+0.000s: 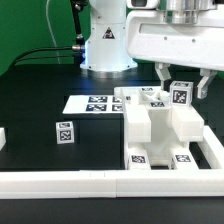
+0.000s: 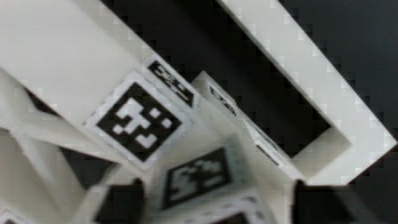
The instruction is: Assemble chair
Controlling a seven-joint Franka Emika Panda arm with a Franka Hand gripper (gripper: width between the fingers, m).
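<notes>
The chair stands as a partly built white blocky assembly with black-and-white tags, toward the exterior view's right, inside the corner of the border rail. My gripper hangs over its far right part. The fingers straddle a white tagged chair piece that sticks up from the assembly, and dark gaps show on both sides of it. In the wrist view the same tagged piece is at the bottom, between the fingers, and my gripper is only at the picture's edge. A small loose tagged block sits alone toward the exterior view's left.
The marker board lies flat behind the chair, in front of the robot base. A long white border rail runs along the front and turns up the right side; in the wrist view it is the border rail.
</notes>
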